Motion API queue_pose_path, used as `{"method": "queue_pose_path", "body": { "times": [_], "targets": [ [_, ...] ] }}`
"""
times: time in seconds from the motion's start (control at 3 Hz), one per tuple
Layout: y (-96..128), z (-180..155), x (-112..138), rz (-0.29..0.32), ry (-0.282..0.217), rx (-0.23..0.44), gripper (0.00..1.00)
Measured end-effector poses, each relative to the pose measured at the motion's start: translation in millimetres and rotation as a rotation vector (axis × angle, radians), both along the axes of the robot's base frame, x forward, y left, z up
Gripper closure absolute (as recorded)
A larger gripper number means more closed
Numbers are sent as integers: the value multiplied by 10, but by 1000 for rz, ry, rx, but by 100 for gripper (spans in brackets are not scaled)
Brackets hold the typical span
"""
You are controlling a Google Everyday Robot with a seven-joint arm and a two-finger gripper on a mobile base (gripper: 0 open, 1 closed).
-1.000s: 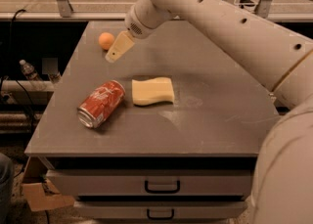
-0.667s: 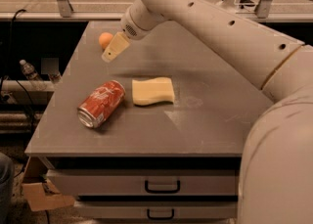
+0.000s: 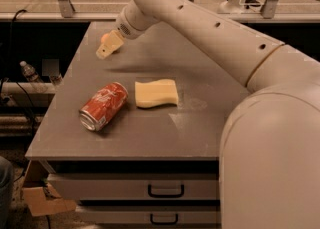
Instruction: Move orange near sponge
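The orange (image 3: 104, 38) is a small round fruit at the far left of the grey table (image 3: 200, 133); only a sliver of it shows behind my gripper. My cream gripper (image 3: 106, 51) hangs right over and in front of it. The pale yellow sponge (image 3: 156, 93) lies flat near the table's middle, well in front of the orange.
A red soda can (image 3: 102, 106) lies on its side just left of the sponge. My large arm (image 3: 225, 38) spans the table's right side. Drawers (image 3: 165, 191) sit under the table front. A plastic bottle (image 3: 31, 72) stands off the left edge.
The gripper has moved left and toward the back, onto the orange, and now covers most of it. The can and sponge have not moved.
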State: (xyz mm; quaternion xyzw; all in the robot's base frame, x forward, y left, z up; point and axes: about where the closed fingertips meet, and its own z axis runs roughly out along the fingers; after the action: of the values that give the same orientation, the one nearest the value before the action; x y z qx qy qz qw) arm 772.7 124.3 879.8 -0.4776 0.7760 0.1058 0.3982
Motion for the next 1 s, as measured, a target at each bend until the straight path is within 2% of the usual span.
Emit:
{"method": "queue_pose_path", "body": {
  "times": [0.67, 1.0],
  "targets": [
    [344, -156, 73, 48, 35, 18, 0],
    [432, -230, 95, 66, 45, 26, 17]
  ]
}}
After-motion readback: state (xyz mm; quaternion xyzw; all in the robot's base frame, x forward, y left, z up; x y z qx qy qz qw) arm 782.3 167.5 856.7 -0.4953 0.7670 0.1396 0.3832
